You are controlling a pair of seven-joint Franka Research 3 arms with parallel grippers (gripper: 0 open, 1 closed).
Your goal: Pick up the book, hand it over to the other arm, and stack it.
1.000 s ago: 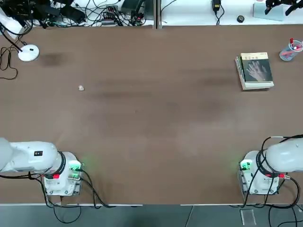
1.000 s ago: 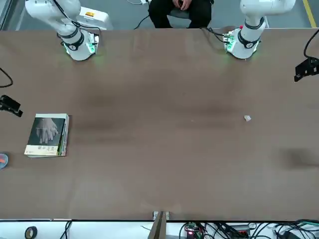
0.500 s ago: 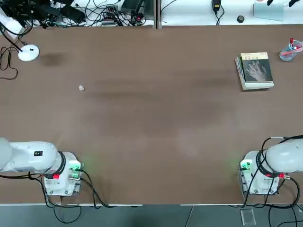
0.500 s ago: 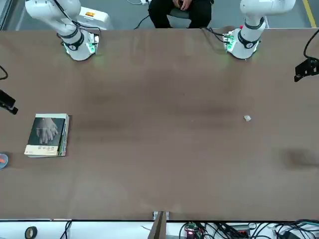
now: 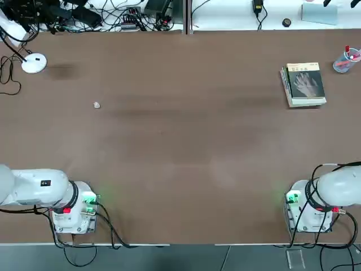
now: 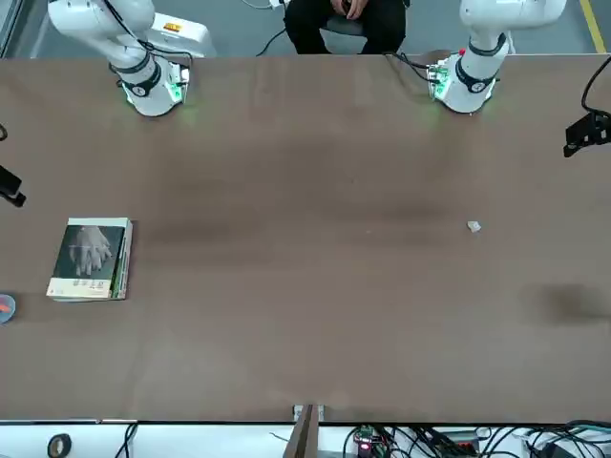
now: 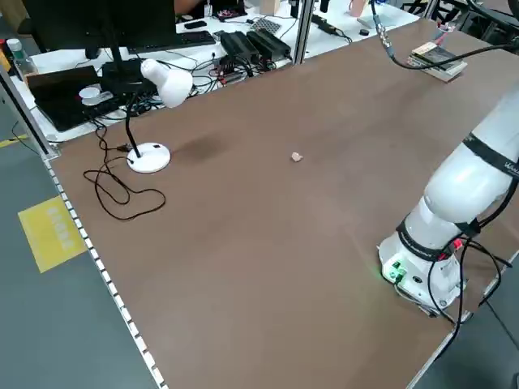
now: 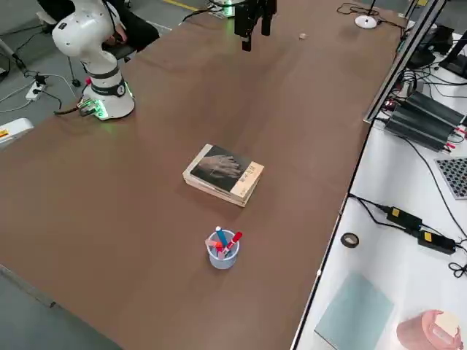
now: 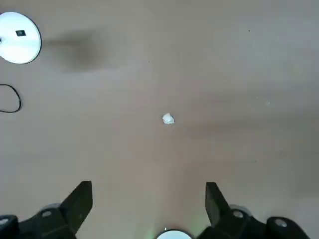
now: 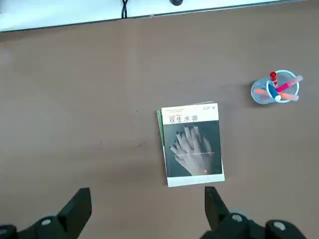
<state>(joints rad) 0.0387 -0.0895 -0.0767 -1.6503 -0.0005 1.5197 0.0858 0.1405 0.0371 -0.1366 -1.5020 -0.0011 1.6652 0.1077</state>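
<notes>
The book (image 5: 306,82), dark with a pale picture of hands, lies flat at the table's far right on top of a slightly larger green-and-white book (image 10: 160,130). It also shows in the front view (image 6: 91,256) and the right side view (image 8: 222,169). My right gripper (image 10: 147,209) hangs open high above the table, apart from the book (image 10: 193,147), and shows at the picture's edge in the front view (image 6: 10,184). My left gripper (image 9: 147,191) hangs open high over the table's left half with nothing between its fingers; the front view shows it too (image 6: 587,132).
A clear cup of pens (image 5: 345,60) stands just beyond the book. A small white scrap (image 5: 96,105) lies on the left half. A white desk lamp (image 5: 32,62) sits at the far left corner. Cables and electronics line the far edge. A person sits behind the arms' bases (image 6: 346,24).
My right gripper has drifted a little toward the picture's edge in the front view and out of the top view's corner. The book and the left gripper have not moved.
</notes>
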